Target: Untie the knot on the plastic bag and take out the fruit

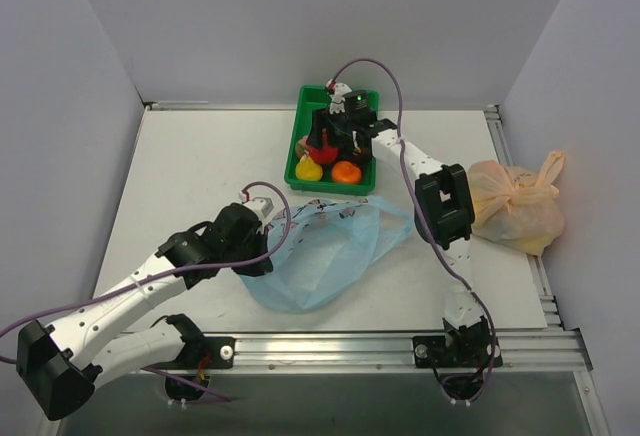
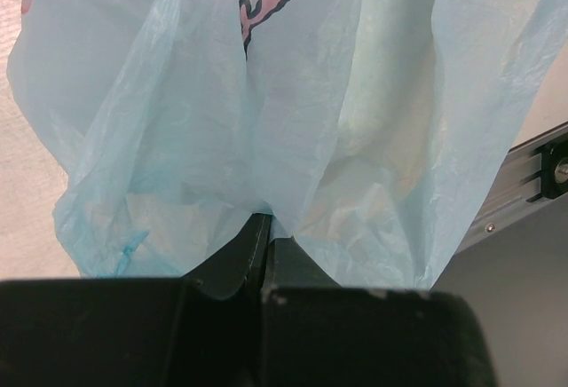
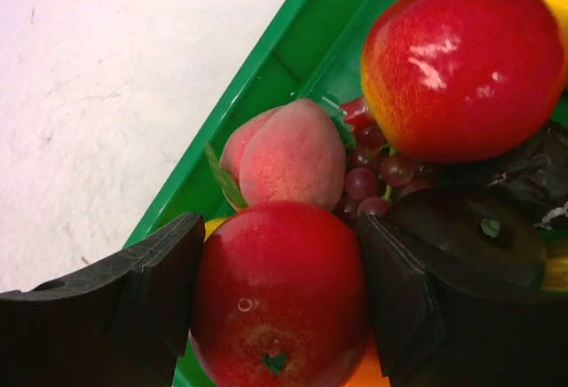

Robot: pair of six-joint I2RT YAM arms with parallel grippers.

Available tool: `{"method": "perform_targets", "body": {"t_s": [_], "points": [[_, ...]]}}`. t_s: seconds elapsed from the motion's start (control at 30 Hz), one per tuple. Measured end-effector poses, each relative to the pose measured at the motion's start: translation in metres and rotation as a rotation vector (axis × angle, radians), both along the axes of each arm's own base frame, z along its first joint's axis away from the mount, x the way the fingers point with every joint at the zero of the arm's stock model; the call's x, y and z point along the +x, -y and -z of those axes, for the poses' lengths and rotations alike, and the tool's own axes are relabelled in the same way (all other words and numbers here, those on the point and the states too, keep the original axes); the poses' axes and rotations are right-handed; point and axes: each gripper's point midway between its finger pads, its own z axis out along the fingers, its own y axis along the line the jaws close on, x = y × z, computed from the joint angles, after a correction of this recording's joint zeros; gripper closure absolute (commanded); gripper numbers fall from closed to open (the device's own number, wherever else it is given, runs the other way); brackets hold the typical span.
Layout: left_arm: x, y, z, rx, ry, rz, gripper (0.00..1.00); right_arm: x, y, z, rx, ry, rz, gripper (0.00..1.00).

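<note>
One apple [image 3: 282,307]: red, clasped between right gripper [image 3: 280,267] fingers; tray [image 3: 293,59] beneath.
Left gripper [image 2: 267,243]: fingers closed, pinching bag [image 2: 373,138] film.

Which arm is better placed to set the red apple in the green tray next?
Right. The right gripper grips the apple at the tray; the left gripper is pinching the blue bag.

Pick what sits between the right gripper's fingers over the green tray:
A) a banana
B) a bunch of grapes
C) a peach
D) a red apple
D: in the right wrist view the red apple sits between the right gripper's two dark fingers, which touch it on both sides above the green tray. The peach lies free beyond it.
</note>
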Motion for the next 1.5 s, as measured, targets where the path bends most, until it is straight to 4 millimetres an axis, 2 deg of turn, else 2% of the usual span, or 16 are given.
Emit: {"method": "perform_targets", "body": {"t_s": [0.07, 0.17, 0.23, 0.37, 0.5, 0.57, 0.63, 0.87, 0.93, 1.03, 1.07, 1.1, 1.23, 1.3, 1.33, 1.5], "points": [[0.0, 0.0, 0.001, 0.002, -0.001, -0.001, 1.0, 0.007, -0.001, 0.002, -0.001, 0.007, 0.011, 0.29], [0.001, 0.0, 0.001, 0.001, 0.0, -0.002, 1.0, 0.011, 0.0, 0.0, 0.001, 0.018, 0.028, 0.08], [0.002, -0.001, 0.001, 0.005, 0.006, -0.008, 1.0, 0.014, 0.0, -0.002, 0.002, 0.028, 0.035, 0.0], [0.004, -0.005, 0.001, 0.012, 0.024, -0.027, 1.0, 0.01, 0.002, -0.002, 0.0, 0.027, 0.037, 0.0], [0.007, -0.011, -0.003, 0.015, 0.058, -0.054, 1.0, -0.009, 0.011, -0.014, -0.006, 0.015, 0.036, 0.0], [0.01, -0.014, -0.006, 0.019, 0.08, -0.072, 1.0, -0.023, 0.017, -0.035, 0.002, 0.029, 0.037, 0.0], [0.013, -0.018, -0.007, 0.024, 0.094, -0.089, 1.0, -0.036, 0.024, -0.068, 0.02, 0.067, 0.039, 0.0], [0.012, -0.019, -0.013, 0.009, 0.112, -0.082, 1.0, -0.113, 0.07, -0.211, 0.103, 0.291, 0.092, 0.0], [0.01, -0.02, -0.017, -0.007, 0.122, -0.074, 1.0, -0.14, 0.088, -0.234, 0.115, 0.34, 0.121, 0.0], [0.004, -0.024, -0.025, -0.025, 0.139, -0.068, 0.99, -0.177, 0.12, -0.243, 0.098, 0.373, 0.187, 0.0], [0.001, -0.027, -0.028, -0.034, 0.148, -0.068, 0.96, -0.188, 0.13, -0.241, 0.085, 0.373, 0.212, 0.0], [-0.002, -0.029, -0.031, -0.042, 0.155, -0.068, 0.84, -0.199, 0.141, -0.237, 0.069, 0.372, 0.239, 0.0], [-0.011, -0.037, -0.042, -0.08, 0.185, -0.073, 0.63, -0.24, 0.186, -0.227, 0.0, 0.386, 0.35, 0.0], [-0.014, -0.039, -0.046, -0.099, 0.194, -0.082, 0.57, -0.264, 0.211, -0.231, -0.019, 0.42, 0.416, 0.0], [-0.015, -0.041, -0.047, -0.102, 0.195, -0.084, 0.47, -0.274, 0.222, -0.235, -0.02, 0.443, 0.447, 0.0], [-0.019, -0.045, -0.048, -0.112, 0.192, -0.106, 0.17, -0.325, 0.269, -0.256, 0.008, 0.555, 0.578, 0.0]]}}
